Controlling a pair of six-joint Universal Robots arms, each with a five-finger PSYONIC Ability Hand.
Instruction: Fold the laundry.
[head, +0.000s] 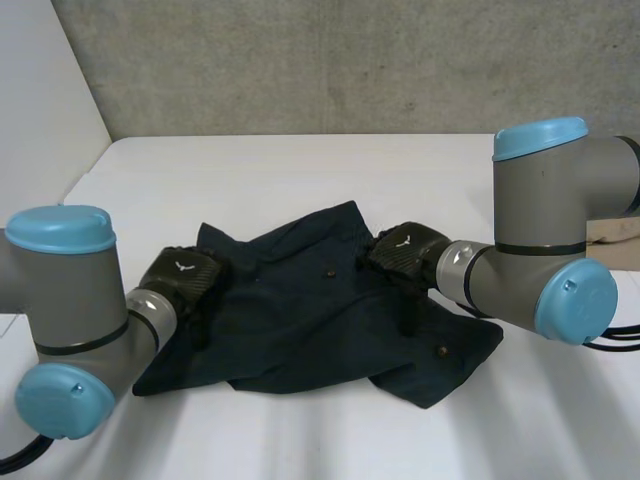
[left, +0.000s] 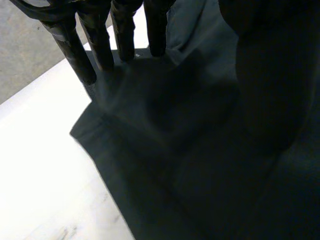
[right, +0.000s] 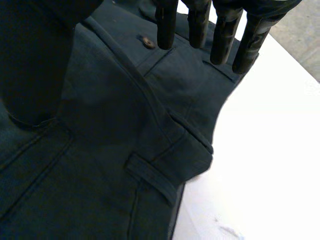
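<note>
My left hand (head: 185, 280) lies low over the left side of the dark blue garment (head: 300, 320), which is spread crumpled across the middle of the white table (head: 250, 170). My left arm (head: 75, 320) reaches in from the near left corner, with the wrist turned so the back of the hand faces up. In my left wrist view the fingers (left: 100, 42) run straight and slightly spread, their tips at the cloth close to its edge, and the thumb (left: 265, 75) stands apart from them above the fabric; nothing is pinched, so this hand is relaxed and holds nothing. My right hand (head: 405, 250) sits on the garment's upper right part, just beside a small brown button (head: 329, 271), and my right arm (head: 545, 250) comes in from the right with its elbow raised. Seen from my right wrist, those fingers (right: 223, 35) are also straight and parted, pointing down at the cloth near its table-side edge, with the thumb (right: 40, 60) off to one side, not closed on anything. Under the palm I see a belt loop (right: 150, 175) and a flap seam. A second button (head: 441, 350) shows on the garment's near right corner.
</note>
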